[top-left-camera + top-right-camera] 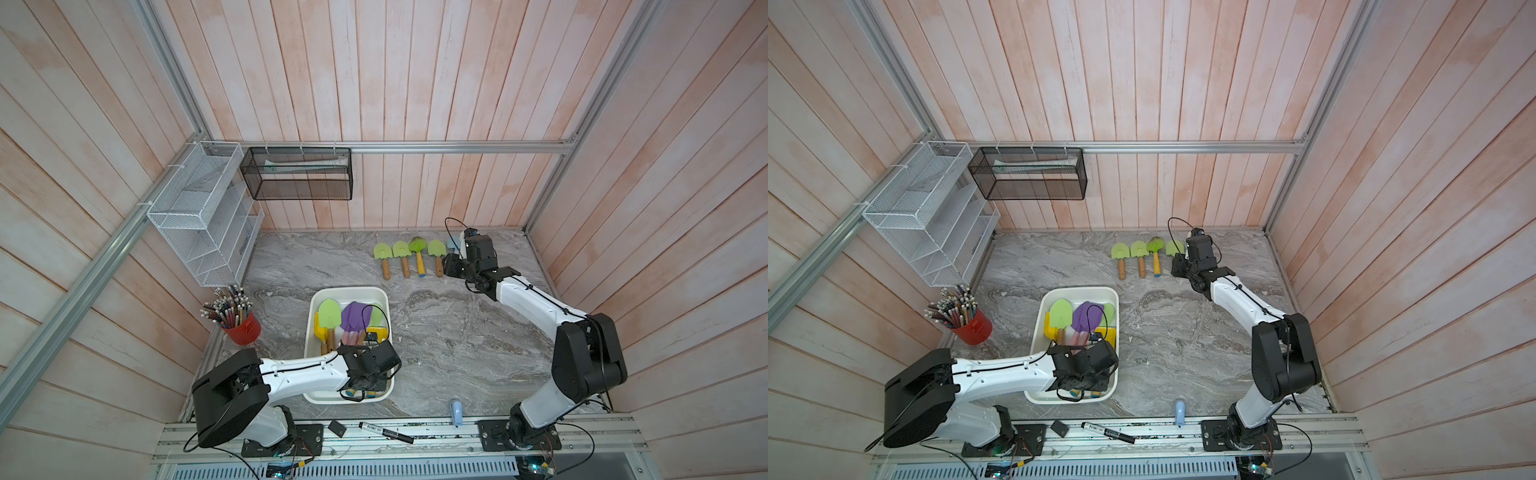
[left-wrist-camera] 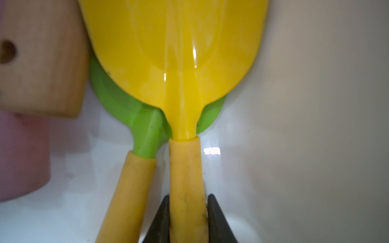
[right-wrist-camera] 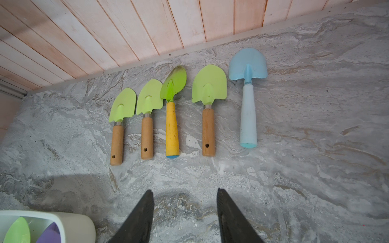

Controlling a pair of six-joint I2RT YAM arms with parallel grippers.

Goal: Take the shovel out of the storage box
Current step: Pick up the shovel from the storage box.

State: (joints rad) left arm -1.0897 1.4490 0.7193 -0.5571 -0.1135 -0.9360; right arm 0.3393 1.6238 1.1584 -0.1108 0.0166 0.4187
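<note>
Left wrist view: left hand (image 2: 188, 197) clamped on yellow shovel (image 2: 174, 52) handle, inside storage box (image 2: 294, 126).

The storage box (image 1: 349, 290) holds shovels (image 1: 329, 313); a shovel row (image 1: 417, 253) lies behind it.

No legible text or labels

Yellow shovel (image 2: 174, 63): blade tip cut off. Wooden handle (image 2: 40, 63): blurred, cut off. Blue shovel (image 1: 452, 243): mostly behind right arm (image 1: 536, 299). Box (image 3: 73, 223): one corner only.
</note>
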